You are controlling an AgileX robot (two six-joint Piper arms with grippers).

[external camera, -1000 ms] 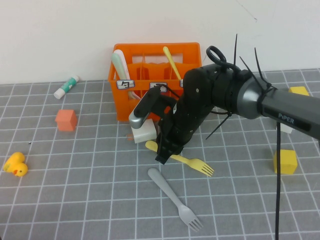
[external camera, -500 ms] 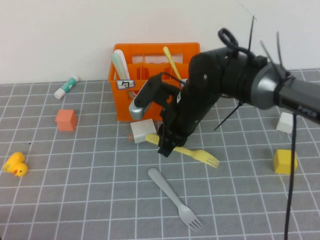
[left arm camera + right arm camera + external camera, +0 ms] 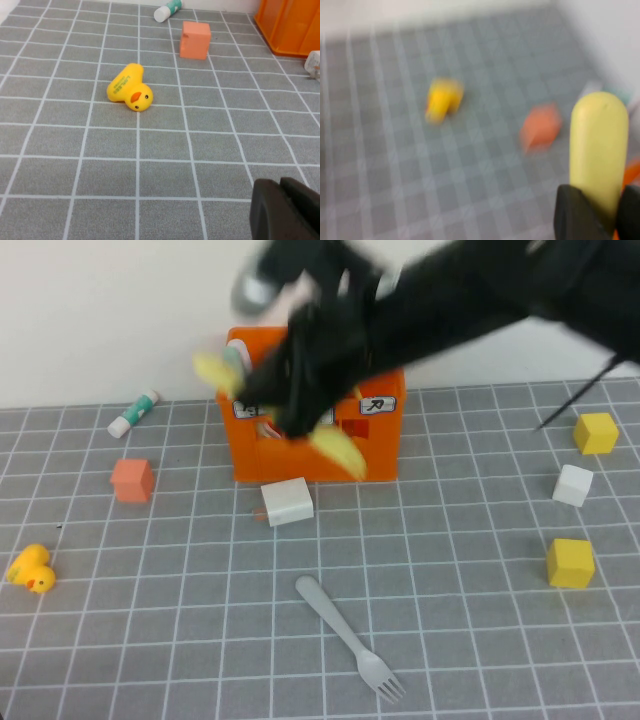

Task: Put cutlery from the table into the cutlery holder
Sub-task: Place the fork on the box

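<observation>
My right gripper is shut on the pale yellow fork and holds it in the air in front of the orange cutlery holder; arm and fork are motion-blurred. In the right wrist view the fork's rounded handle sticks out from between the fingers. The light grey fork lies on the grid table in front of the holder. My left gripper is low over the table near the left side, fingers together, holding nothing.
A white block sits just in front of the holder. An orange cube, a yellow duck and a glue stick are on the left. Two yellow cubes and a white cube are on the right.
My right gripper has lifted the pale yellow fork off the table and swung it up and back toward the orange holder. The grey fork and the left arm have not moved.
</observation>
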